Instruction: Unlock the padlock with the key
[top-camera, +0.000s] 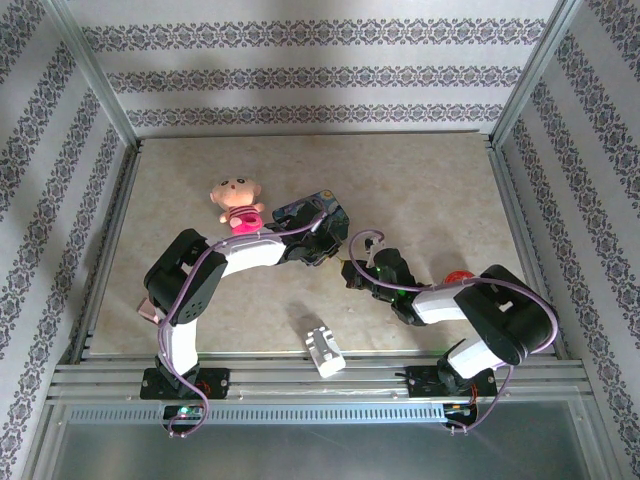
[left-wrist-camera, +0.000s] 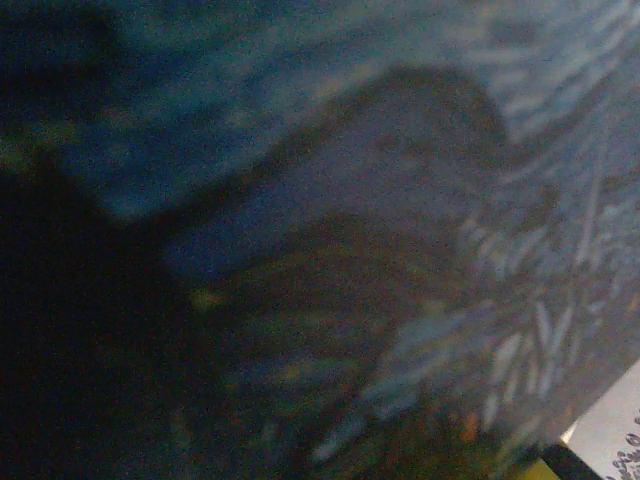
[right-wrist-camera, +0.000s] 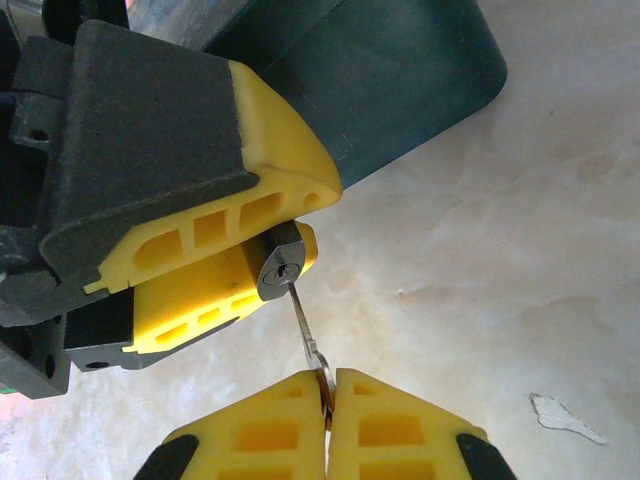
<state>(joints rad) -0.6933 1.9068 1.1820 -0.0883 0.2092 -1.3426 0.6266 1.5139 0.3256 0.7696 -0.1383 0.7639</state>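
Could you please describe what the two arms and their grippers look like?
Both the left arm and right arm have white links between bulky black joints, with a lilac cable looping along each. The left gripper and right gripper have black bodies tipped by yellow fingers with rectangular cut-outs.

No text, label, brand, number or sign can be read on anything here.
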